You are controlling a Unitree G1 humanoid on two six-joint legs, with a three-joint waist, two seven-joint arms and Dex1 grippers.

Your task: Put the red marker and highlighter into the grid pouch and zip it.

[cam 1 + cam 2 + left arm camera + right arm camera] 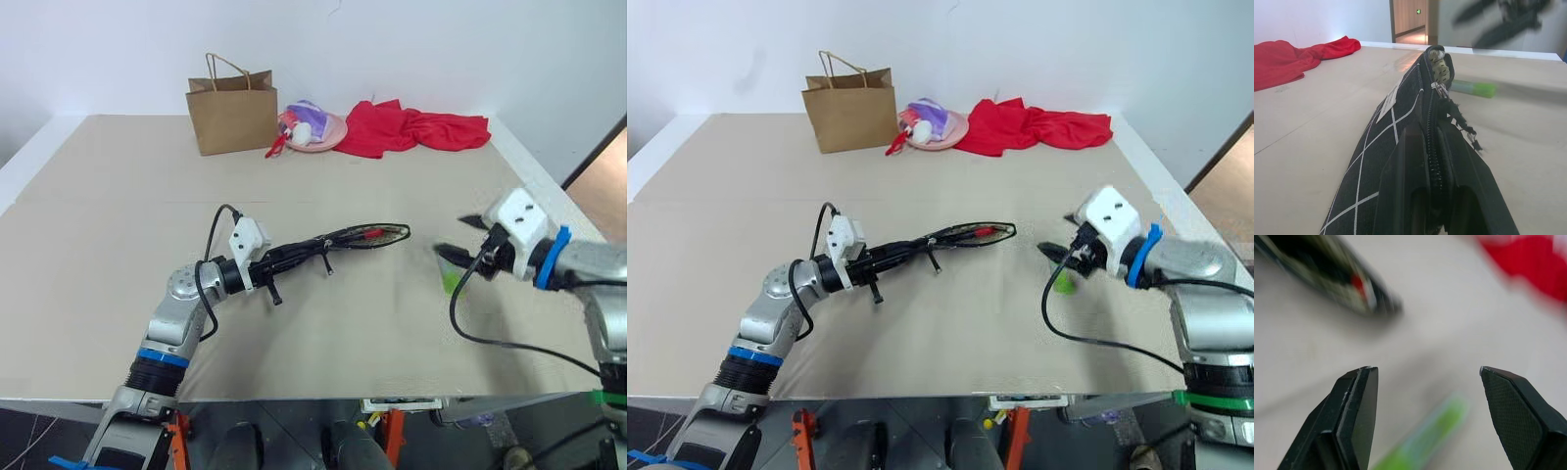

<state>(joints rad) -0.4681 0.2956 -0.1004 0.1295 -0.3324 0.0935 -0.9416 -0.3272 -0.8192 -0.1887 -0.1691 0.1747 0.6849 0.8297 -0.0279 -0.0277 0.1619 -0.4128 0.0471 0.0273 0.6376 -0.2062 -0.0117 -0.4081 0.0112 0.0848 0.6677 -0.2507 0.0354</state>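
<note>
the left gripper (1435,196) is closed on one end of the pouch (367,236) and holds it off the table (118,255), edge-up, with the open zipper mouth facing upward. this hold probably keeps the opening accessible from above for loading. in the eye views a red tip, likely the marker (372,233), lies inside the open mouth; its black half is not visible, so how deep it sits cannot be confirmed.

the right gripper (1425,382) is open, with its two fingers spread and nothing between them. it hangs above the highlighter (1422,438), which lies flat on the table to the right of the pouch and well apart from it. the spread fingers frame the green body, which suggests an approach for pickup; no contact is visible.

task state, as judged: marker likely loaded, highlighter not yet loaded, zipper not yet closed.

limits of view:
- the right wrist view is blurred; the cap end of the highlighter cannot be told from the body end.
- in the eye views the right gripper covers part of the highlighter.
- the left wrist view shows the zipper line and pull cord (1462,125), but the pouch interior is hidden.
- the far end of the pouch hides part of the highlighter in that view.

at the far edge of the table stand a paper bag (232,113), a pink plate (328,137) and a red cloth (421,127), all well apart from the work.
</note>
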